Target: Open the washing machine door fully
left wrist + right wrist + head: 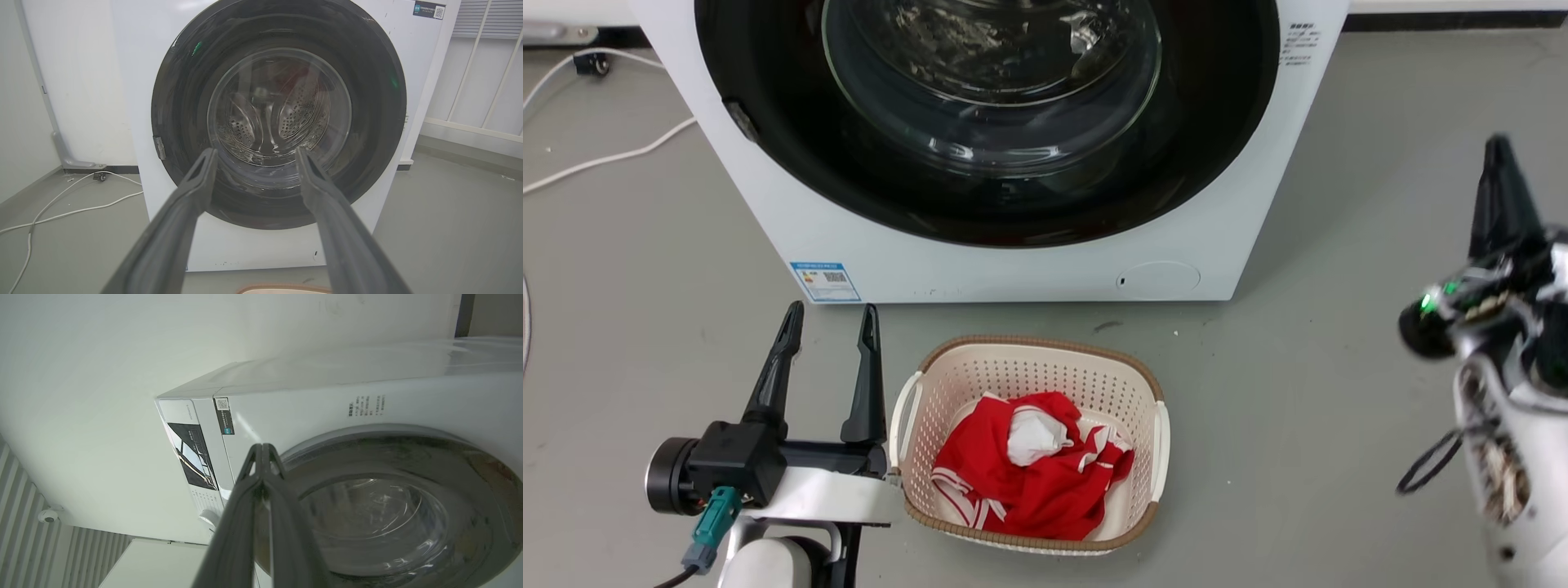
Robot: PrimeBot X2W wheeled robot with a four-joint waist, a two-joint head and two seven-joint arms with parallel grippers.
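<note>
Left gripper (832, 310): jaws spread wide, empty, low over the floor and aimed at the washing machine door (988, 106). Right gripper (1499, 155): jaws pressed together, holding nothing, raised off the machine's right side and rolled sideways, probably to hook the door's edge. Door sits shut, flush in the front panel. Laundry basket (1037, 343) with red garment (1029, 482) stands on the floor just before it.
</note>
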